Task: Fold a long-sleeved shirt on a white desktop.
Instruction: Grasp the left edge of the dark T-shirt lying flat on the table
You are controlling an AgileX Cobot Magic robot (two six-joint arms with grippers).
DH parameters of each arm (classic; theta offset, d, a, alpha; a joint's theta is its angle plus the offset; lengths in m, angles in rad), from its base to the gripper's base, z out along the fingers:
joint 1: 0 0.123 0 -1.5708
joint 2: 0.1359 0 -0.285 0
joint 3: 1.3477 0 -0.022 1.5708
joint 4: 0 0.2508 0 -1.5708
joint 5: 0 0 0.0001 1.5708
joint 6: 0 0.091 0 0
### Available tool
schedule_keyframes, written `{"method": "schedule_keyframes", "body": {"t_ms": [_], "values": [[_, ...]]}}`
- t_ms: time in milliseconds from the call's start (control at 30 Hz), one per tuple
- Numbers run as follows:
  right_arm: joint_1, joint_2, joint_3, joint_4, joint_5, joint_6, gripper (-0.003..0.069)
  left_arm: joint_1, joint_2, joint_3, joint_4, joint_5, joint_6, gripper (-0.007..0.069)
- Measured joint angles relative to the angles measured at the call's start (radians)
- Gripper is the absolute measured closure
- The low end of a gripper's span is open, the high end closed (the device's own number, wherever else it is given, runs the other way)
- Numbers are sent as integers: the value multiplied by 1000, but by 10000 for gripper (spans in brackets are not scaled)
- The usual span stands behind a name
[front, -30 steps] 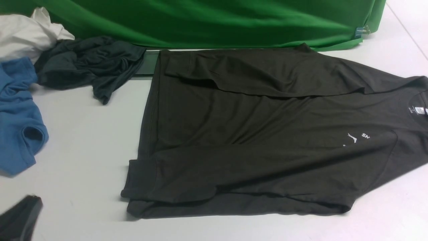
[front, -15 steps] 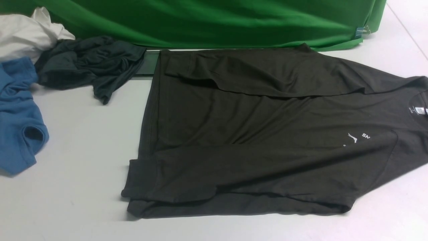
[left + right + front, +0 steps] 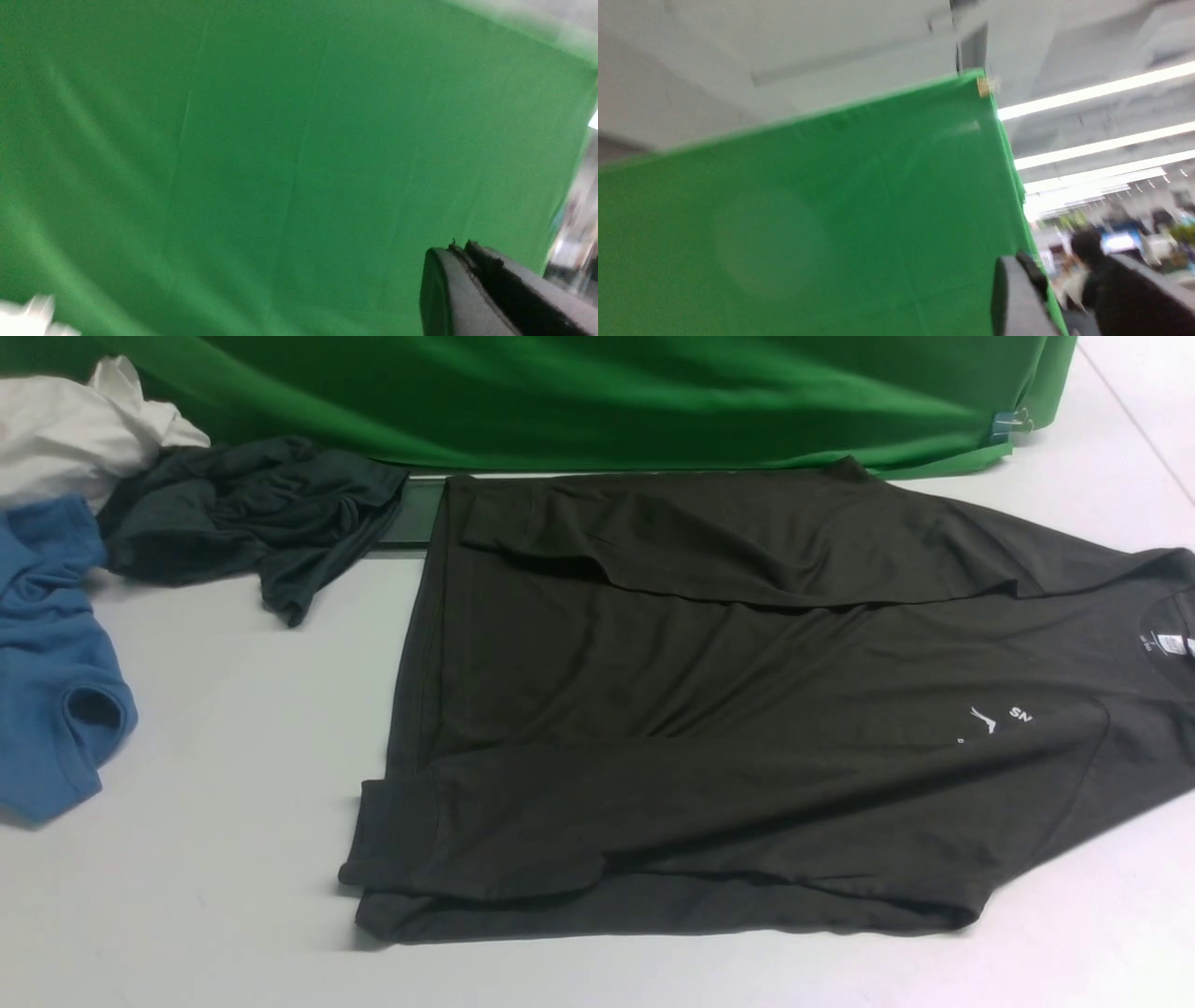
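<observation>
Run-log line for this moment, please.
shirt: sleeves folded in, on desktop | left gripper: jaws shut | right gripper: jaws open, empty

Soft even light in the front view, faint shadows along the shirt (image 3: 709, 709), both wrist views blurred, ceiling strip lights (image 3: 1097, 91) glaring white in the right one

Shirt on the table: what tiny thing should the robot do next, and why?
Probably lower the left gripper to the hem of the shirt. Both sleeves already lie folded over the body, and no gripper touches the cloth, so folding hem toward collar looks next.
</observation>
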Motion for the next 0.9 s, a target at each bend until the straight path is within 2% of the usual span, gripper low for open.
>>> {"method": "schedule_keyframes", "body": {"t_ms": [167,400,567,733,800,900], "values": [[0,178,-132,0,246,-137,417,0,204,-82,31,87,26,605],[0,308,-133,0,532,-86,417,0,408,-86,31,350,52,594],[0,351,-133,0,681,-81,417,0,580,-86,32,525,88,540],[0,388,-133,13,751,-79,417,0,778,-87,26,565,137,400],[13,392,-133,16,754,-79,417,0,876,-88,9,540,179,313],[46,392,-133,19,754,-91,417,0,978,-88,-56,502,303,214]]}}
